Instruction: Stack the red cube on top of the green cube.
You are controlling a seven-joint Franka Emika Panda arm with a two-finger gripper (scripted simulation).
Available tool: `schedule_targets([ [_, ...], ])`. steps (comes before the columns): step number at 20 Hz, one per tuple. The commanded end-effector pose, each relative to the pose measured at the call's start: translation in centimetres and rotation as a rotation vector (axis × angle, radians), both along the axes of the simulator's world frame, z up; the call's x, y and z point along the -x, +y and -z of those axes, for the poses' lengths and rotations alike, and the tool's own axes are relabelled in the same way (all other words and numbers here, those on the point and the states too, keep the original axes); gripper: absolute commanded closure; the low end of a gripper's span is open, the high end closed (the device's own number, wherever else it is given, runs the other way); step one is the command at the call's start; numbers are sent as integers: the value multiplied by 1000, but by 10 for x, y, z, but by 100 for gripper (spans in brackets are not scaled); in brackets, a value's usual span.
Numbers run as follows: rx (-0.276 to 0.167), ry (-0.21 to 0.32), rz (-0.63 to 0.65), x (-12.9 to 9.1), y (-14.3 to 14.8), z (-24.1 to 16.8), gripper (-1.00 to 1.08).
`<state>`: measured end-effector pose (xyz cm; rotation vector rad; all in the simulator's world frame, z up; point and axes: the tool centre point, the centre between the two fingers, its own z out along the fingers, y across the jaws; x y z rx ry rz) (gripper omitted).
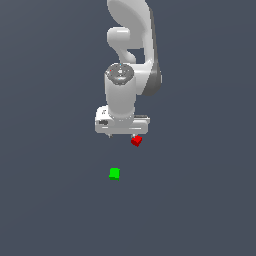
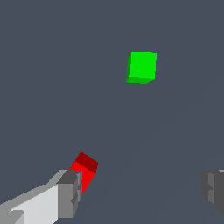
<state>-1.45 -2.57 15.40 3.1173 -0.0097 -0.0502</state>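
Plainly the red cube (image 1: 136, 141), just right of centre in the exterior view under the wide-open, empty gripper (image 1: 121, 135), looks small, stiff and light, best pinched across two flat opposite faces, with the green cube (image 1: 114, 173) lower down, apart.

Matt red cube (image 1: 136, 141), matt green cube (image 1: 114, 173), glossy white arm (image 1: 121, 95).
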Motion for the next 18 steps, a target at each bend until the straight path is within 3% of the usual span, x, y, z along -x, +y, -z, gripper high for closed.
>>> schedule_targets([
  [1,0,0,0,0,0,0,-92],
  [9,-1,-3,41,6,3,6,-92],
  [18,-4,-11,180,25,16,25,-92],
])
